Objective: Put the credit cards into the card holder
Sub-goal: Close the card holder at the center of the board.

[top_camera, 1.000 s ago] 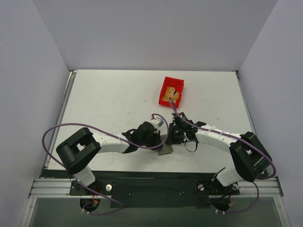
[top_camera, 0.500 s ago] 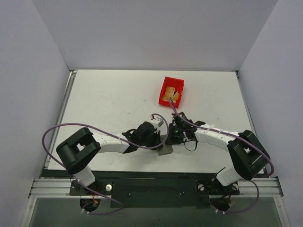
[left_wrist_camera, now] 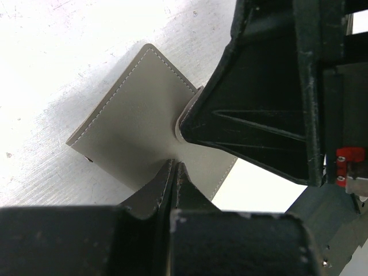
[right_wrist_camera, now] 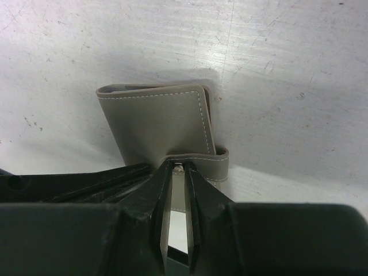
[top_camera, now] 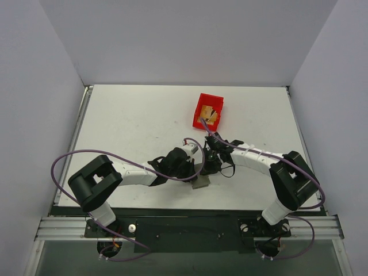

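The grey card holder [top_camera: 200,183] lies folded near the table's front edge, between my two grippers. My left gripper [top_camera: 192,170] is shut, its tips [left_wrist_camera: 174,164] pressing down on the holder's flat face [left_wrist_camera: 132,121]. My right gripper [top_camera: 209,166] comes in from the right, its jaws [right_wrist_camera: 178,165] nearly together on the holder's closing tab [right_wrist_camera: 215,164], which curls around the holder's edge [right_wrist_camera: 155,121]. Gold-tan credit cards [top_camera: 210,117] lie in the red bin at the back. The holder's inside is hidden.
The red plastic bin [top_camera: 200,108] stands behind the grippers, right of centre. A purple cable [top_camera: 63,164] loops out from the left arm, and another runs along the right arm. In the left wrist view the right gripper's black body [left_wrist_camera: 264,98] stands close above the holder.
The right arm has swung a little left and back, bringing its gripper tighter against the holder, and its jaws have narrowed slightly. The left gripper and the holder have not moved.
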Controlling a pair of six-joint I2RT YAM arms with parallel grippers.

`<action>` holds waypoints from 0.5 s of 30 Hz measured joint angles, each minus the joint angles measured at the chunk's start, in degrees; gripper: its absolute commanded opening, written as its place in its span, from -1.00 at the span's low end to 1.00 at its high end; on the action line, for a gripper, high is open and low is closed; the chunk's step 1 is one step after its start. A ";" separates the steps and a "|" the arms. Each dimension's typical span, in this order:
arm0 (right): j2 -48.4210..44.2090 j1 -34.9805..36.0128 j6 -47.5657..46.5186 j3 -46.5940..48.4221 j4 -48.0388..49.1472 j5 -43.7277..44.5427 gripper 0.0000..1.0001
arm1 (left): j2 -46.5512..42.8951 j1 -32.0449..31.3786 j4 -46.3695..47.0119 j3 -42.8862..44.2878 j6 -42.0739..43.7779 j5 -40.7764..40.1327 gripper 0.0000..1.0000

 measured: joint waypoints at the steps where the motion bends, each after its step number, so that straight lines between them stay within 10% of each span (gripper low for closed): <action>1: 0.46 0.04 -0.15 0.63 -0.79 0.02 -0.84 | 0.00 0.00 0.00 0.00 0.00 0.00 -1.00; 15: 4.66 3.37 -1.73 7.02 -8.13 5.66 -0.87 | 0.00 0.00 -0.04 -0.02 0.00 0.00 -1.00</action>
